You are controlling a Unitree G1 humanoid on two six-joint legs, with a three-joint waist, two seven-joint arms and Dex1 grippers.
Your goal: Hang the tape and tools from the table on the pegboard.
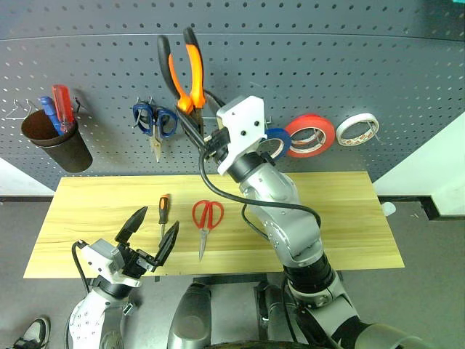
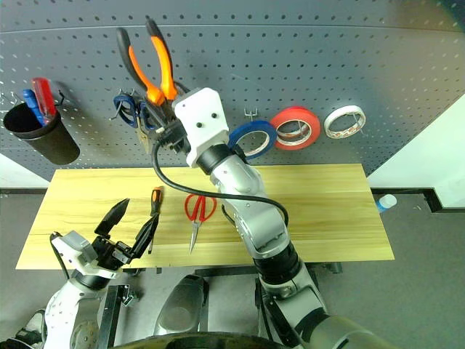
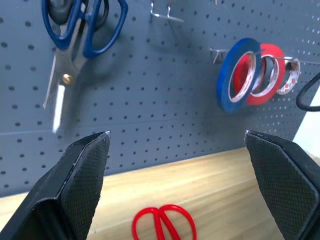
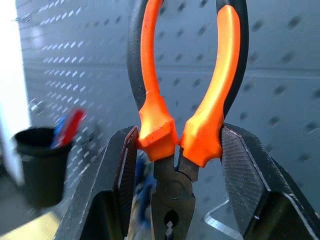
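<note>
Right wrist view: right gripper (image 4: 175,150) clamped on orange-handled pliers (image 4: 177,125) before pegboard (image 4: 280,75); left gripper (image 1: 149,231) spread wide, empty.

Right pincer (image 2: 166,109) is up at the pegboard (image 2: 327,65), clamped on the orange-handled pliers (image 2: 149,62), handles sticking up. Blue tape (image 2: 253,138) hangs just beside it; red-handled scissors (image 2: 197,214) and screwdriver (image 2: 155,207) lie below on the tabletop (image 2: 320,211).

Orange-and-black pliers (image 1: 185,73) against the dark grey, dot-gridded pegboard (image 1: 327,65). Blue tape (image 2: 253,138), red roll (image 2: 296,126), whitish roll (image 2: 344,121). Red-handled scissors (image 1: 206,216) on the yellowish, grained bench (image 1: 341,218). Black claw fingers (image 1: 168,242).
</note>
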